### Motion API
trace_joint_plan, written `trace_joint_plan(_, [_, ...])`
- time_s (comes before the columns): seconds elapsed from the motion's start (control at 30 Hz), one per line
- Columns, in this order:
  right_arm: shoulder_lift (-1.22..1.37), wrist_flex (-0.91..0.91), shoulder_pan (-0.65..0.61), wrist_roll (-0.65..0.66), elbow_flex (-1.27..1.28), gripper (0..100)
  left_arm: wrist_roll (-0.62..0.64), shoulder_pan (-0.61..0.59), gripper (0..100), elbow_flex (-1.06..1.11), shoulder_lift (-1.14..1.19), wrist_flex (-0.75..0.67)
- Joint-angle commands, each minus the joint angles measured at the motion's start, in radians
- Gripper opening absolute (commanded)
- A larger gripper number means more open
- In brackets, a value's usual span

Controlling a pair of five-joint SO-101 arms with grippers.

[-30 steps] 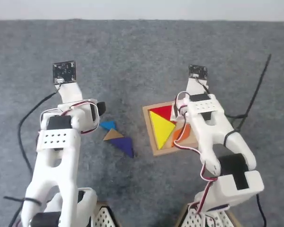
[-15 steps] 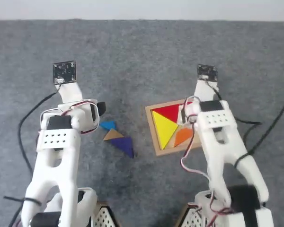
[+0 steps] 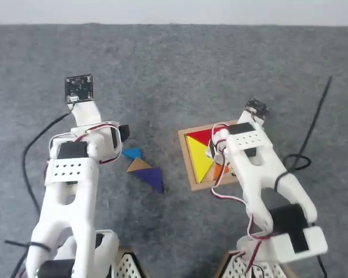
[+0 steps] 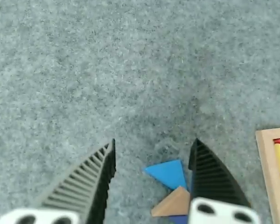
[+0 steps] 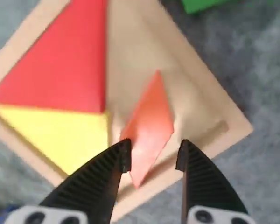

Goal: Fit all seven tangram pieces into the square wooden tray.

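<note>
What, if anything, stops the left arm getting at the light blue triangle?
Probably nothing, so likely yes. The left gripper is open just over the light blue triangle, with bare carpet around it. The tan triangle right beside it could get nudged.

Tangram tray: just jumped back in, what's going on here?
The right hand hangs open over the tray, straddling the orange parallelogram, which lies beside the red triangle and yellow triangle already in. The left hand is open above the blue triangle and tan piece on the mat.
</note>
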Motion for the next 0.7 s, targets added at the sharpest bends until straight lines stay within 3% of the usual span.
trace_joint_plan(0.0, [0.041,0.001,-0.007,-0.069,-0.087,18.0,0.0,0.002,25,-0.005,-0.003,-0.021])
trace_joint_plan(0.67, [0.116,-0.025,0.067,-0.081,-0.19,17.7,-0.002,0.002,25,-0.005,-0.003,-0.021])
